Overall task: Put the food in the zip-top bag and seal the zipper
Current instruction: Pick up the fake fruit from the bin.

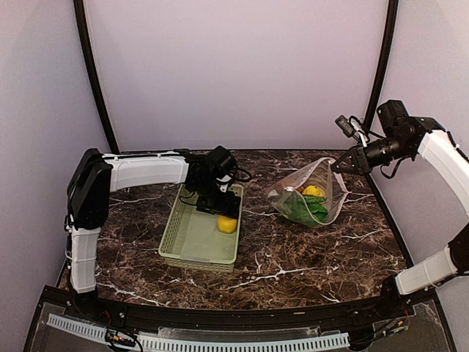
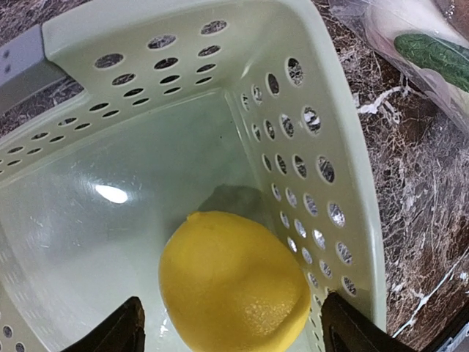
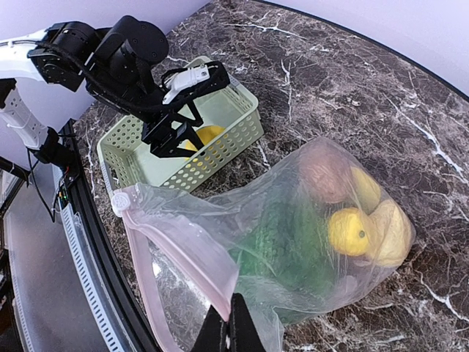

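Lemon [image 2: 233,282], one, in basket [image 2: 346,147]; zip-top bag [image 3: 176,213], one.

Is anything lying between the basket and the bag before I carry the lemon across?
Nothing. Only bare marble table separates the basket from the zip-top bag, as the top external and right wrist views both show.

Light: soft, even, overhead. Glare: white spot on basket [image 2: 359,220] floor, beyond left gripper [image 2: 229,330] fingers [image 2: 121,331]. Fingers blurred; lemon [image 2: 234,286] shadow faint.
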`<action>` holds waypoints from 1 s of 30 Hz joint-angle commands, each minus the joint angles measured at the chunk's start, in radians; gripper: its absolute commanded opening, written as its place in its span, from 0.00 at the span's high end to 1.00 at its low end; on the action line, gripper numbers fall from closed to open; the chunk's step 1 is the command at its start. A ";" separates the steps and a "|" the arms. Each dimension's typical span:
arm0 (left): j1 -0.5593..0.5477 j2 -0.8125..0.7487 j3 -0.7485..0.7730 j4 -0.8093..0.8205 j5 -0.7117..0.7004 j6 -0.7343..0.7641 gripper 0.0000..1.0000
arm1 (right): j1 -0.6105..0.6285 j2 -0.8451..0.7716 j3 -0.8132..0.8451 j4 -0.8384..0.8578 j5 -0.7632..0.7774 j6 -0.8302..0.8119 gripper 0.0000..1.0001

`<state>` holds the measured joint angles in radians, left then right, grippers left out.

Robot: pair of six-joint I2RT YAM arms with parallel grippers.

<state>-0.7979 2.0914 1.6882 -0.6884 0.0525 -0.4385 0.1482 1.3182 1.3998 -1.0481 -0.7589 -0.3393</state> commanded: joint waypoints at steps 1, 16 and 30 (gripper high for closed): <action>0.004 -0.003 0.012 -0.040 0.021 -0.023 0.18 | -0.004 -0.015 -0.013 0.020 -0.003 -0.008 1.00; 0.021 0.031 -0.007 -0.021 0.051 -0.025 0.19 | -0.004 -0.012 -0.010 0.016 -0.004 -0.009 1.00; 0.025 0.028 0.040 -0.132 0.041 0.009 0.45 | -0.004 -0.013 -0.007 0.014 -0.004 -0.009 1.00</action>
<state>-0.7769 2.1193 1.6882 -0.7136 0.0971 -0.4561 0.1482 1.3182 1.3998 -1.0477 -0.7589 -0.3397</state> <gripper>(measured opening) 0.581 0.005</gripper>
